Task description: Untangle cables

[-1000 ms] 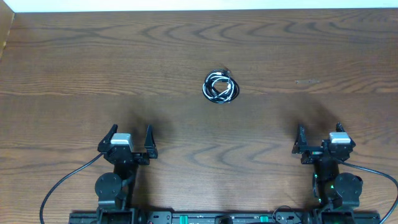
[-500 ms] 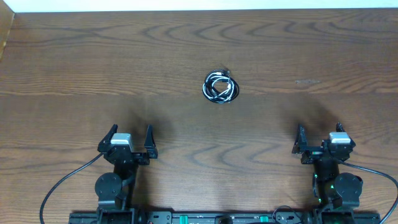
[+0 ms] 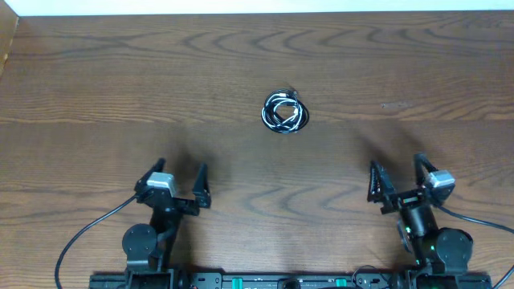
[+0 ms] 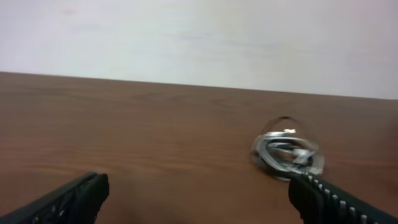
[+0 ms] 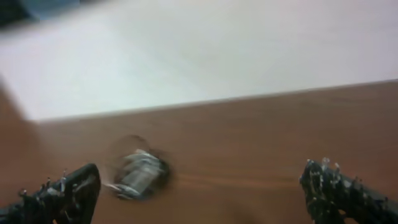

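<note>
Both jaws wide open, empty; thin cables [image 3: 284, 112] in round knot, woodgrain table [image 3: 120, 80].

The brown wood-grain table [image 3: 120, 80] looks smooth with a soft sheen. At its middle, the bunched black-and-white plastic-coated cables [image 3: 285, 113] shine glossily.

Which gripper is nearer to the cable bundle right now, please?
Neither clearly; they look about equally far. The left gripper sits back and left of the cable bundle; the right gripper sits back and right of it.
</note>
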